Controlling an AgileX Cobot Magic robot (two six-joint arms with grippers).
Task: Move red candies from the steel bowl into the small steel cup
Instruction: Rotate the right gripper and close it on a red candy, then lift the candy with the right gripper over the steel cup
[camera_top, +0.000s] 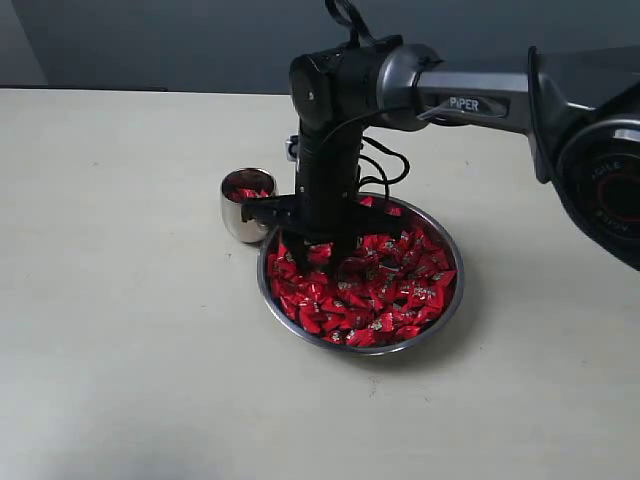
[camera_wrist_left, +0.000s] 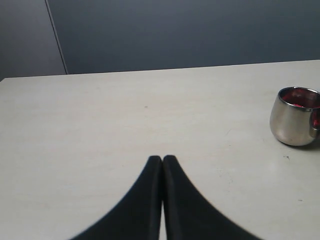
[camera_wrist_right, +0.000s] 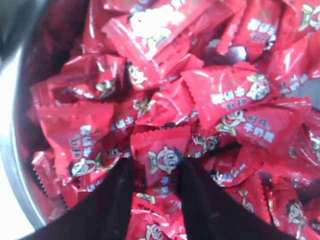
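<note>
Right wrist view gives the closest look. The right gripper (camera_wrist_right: 156, 166) is down in the pile. Its two black fingers (camera_wrist_right: 115, 210) stand a narrow way apart, with one candy (camera_wrist_right: 162, 150) between them. They look right up against its sides, but I cannot tell if they are squeezing it tight. All around lie more red candies (camera_wrist_right: 225, 100), heaped thick, and past them is the shiny wall of the steel bowl (camera_wrist_right: 15, 165).

Exterior view, from near to far: first comes bare bench (camera_top: 120, 350), then the bowl, full of red. The right arm (camera_top: 480, 100) reaches in from 3 o'clock and points the gripper straight down into the 10 o'clock part of the bowl. Just past the rim, at 10 o'clock from the bowl's middle, stands the small steel cup (camera_top: 235, 222). It has some red inside and sits right beside the bowl.

Left wrist view shows the left gripper (camera_wrist_left: 162, 159) pressed shut and holding nothing, well up over bare bench, well away from the cup.

I think the step now is picking up one candy. Next, the gripper needs to finish the pinch and lift straight up. Then it makes a short move toward 10 o'clock and lets go right over the cup. The cup's mouth is small, so the aim must be good. The wrappers look slippery too, so the candy could slip out.
</note>
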